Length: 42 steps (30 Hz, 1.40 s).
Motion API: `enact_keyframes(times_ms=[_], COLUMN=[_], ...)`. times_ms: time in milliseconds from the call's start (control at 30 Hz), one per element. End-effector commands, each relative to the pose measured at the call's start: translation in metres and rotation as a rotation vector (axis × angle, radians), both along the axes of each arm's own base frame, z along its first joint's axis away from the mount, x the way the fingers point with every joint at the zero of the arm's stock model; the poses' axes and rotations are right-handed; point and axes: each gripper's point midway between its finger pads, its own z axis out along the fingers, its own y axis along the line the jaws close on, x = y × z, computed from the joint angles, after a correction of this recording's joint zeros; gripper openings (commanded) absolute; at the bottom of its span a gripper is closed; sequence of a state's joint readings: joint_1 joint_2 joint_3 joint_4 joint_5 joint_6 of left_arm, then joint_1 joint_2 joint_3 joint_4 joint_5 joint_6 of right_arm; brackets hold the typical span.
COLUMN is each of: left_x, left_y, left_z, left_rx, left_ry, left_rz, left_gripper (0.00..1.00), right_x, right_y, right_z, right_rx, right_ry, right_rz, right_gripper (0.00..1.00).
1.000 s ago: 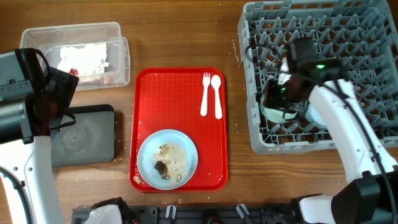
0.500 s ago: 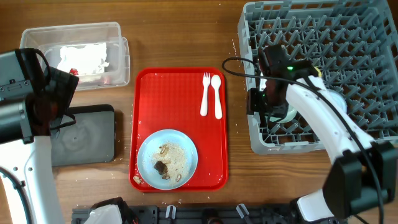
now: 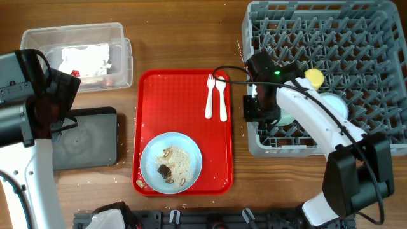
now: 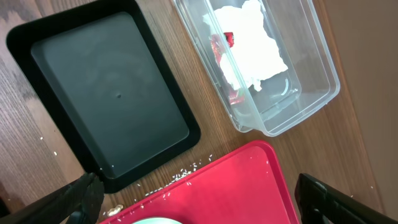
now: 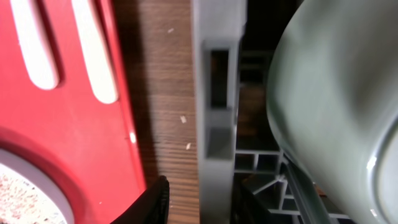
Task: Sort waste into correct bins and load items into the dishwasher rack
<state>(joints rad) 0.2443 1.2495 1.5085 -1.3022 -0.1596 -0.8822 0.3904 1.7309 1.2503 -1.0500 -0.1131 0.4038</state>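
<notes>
Right gripper (image 5: 205, 194) sat spread astride the wall of the dishwasher rack (image 5: 214, 124), apparently to shift it, mint green bowl (image 5: 323, 93) already inside; left gripper (image 4: 199, 190) hung spread and empty over the black tray (image 4: 106, 93), likely waiting for the food scraps (image 3: 166, 170)

No legible text or markings

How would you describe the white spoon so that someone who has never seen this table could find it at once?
In the overhead view, find the flat red tray mid-table. Two white utensils lie side by side in its top right corner, above the blue plate. The spoon is the one nearer the grey rack, with a smooth oval head where the fork has tines.
</notes>
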Motion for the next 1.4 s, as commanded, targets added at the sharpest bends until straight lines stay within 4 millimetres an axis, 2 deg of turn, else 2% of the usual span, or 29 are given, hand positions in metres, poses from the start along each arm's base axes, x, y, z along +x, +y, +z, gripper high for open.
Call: enact_keyframes(times_ms=[0,200,333,400,500,533,633,700,800,867,933,1000,1100,1167,1200,1267,1367], left_x=[-0.002,-0.002,-0.002,-0.002,-0.002,-0.002,-0.002,-0.002,-0.002,-0.002,-0.002,-0.002,-0.002,-0.002,-0.002,-0.002,-0.002], left_y=[0.003,0.003,0.003,0.003,0.003,0.003,0.003,0.003,0.003,0.003,0.003,0.003,0.003,0.003,0.003,0.003,0.003], left_z=[0.003,0.003,0.003,0.003,0.003,0.003,0.003,0.003,0.003,0.003,0.003,0.003,0.003,0.003,0.003,0.003,0.003], left_rx=[0.006,0.006,0.006,0.006,0.006,0.006,0.006,0.006,0.006,0.006,0.006,0.006,0.006,0.006,0.006,0.006,0.006], left_ry=[-0.01,-0.01,-0.01,-0.01,-0.01,-0.01,-0.01,-0.01,-0.01,-0.01,-0.01,-0.01,-0.01,-0.01,-0.01,-0.01,-0.01], left_rz=[0.025,0.025,0.025,0.025,0.025,0.025,0.025,0.025,0.025,0.025,0.025,0.025,0.025,0.025,0.025,0.025,0.025], left_gripper=[1.0,1.0,1.0,1.0,1.0,1.0,1.0,1.0,1.0,1.0,1.0,1.0,1.0,1.0,1.0,1.0,1.0], right_x=[-0.014,-0.021,-0.028,-0.026,-0.017,-0.008,0.005,0.009,0.012,0.016,0.022,0.02,0.012,0.003,0.0,-0.003,0.004], right_y=[0.022,0.017,0.005,-0.008,-0.024,-0.041,-0.08,-0.115,-0.164,-0.177,-0.179,-0.182,-0.183,-0.191,-0.198,-0.205,-0.209], right_z=[-0.001,-0.001,0.004,0.016,0.045,0.068,0.101,0.115,0.126,0.127,0.123,0.115,0.094,0.079,0.072,0.065,0.061], right_rx=[0.075,0.051,-0.007,-0.067,-0.099,-0.113,-0.137,-0.173,-0.182,-0.126,-0.014,0.015,0.003,-0.053,-0.089,-0.136,-0.141], right_ry=[0.057,0.082,0.091,0.057,-0.027,-0.098,-0.225,-0.287,-0.329,-0.333,-0.323,-0.291,-0.22,-0.166,-0.146,-0.123,-0.135], right_rz=[-0.006,-0.008,-0.02,-0.068,-0.112,-0.159,-0.282,-0.408,-0.567,-0.584,-0.527,-0.526,-0.535,-0.59,-0.635,-0.682,-0.699], right_gripper=[0.32,0.33,0.25,0.26,0.35,0.37,0.42,0.48,0.53,0.53,0.54,0.54,0.41,0.18,0.14,0.12,0.13])
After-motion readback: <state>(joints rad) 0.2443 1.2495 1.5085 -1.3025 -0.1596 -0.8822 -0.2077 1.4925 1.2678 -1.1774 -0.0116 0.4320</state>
